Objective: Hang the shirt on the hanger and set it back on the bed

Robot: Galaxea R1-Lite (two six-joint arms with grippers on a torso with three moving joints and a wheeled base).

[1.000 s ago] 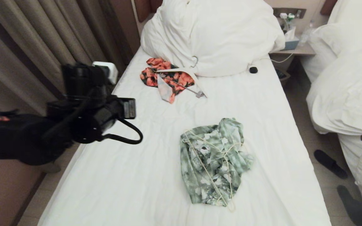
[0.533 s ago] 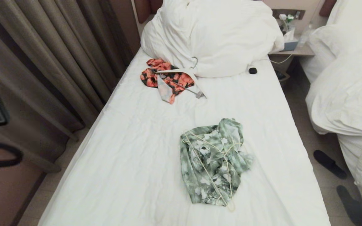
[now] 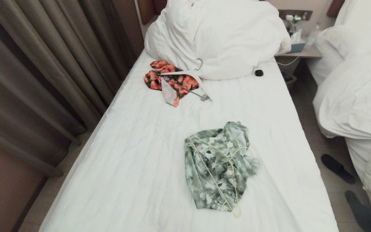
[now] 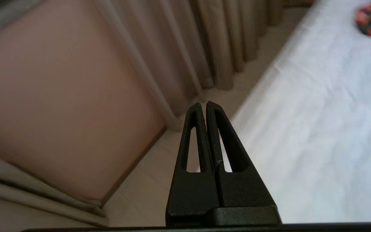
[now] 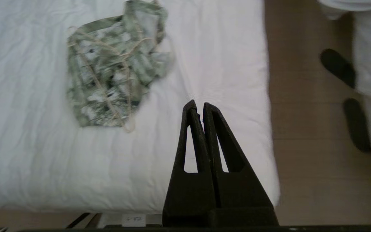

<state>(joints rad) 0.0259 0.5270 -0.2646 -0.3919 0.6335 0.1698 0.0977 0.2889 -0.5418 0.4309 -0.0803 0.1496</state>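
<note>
The green and white floral shirt (image 3: pixel 217 167) lies crumpled on the bed (image 3: pixel 134 167), right of the middle. The thin cream wire hanger (image 3: pixel 214 180) lies on top of it, not threaded through it. Neither arm shows in the head view. My left gripper (image 4: pixel 204 103) is shut and empty, hanging over the floor beside the bed's left edge (image 4: pixel 317 129). My right gripper (image 5: pixel 197 103) is shut and empty above the bed's near right corner (image 5: pixel 237 135). From there the shirt (image 5: pixel 114 67) and hanger (image 5: pixel 101 88) lie ahead and apart from it.
An orange-red floral garment (image 3: pixel 159 75) with a thick white hanger (image 3: pixel 188 74) lies near the big pillows (image 3: pixel 217 35). A small black object (image 3: pixel 259 72) sits beside them. Curtains (image 3: pixel 43 64) run along the left. A second bed (image 3: pixel 353 96) and dark slippers (image 3: pixel 338 167) are on the right.
My left arm has drawn back to the left and out of the head view. The dark tip of the right arm at the right edge has gone too. Shirt and hanger lie unmoved.
</note>
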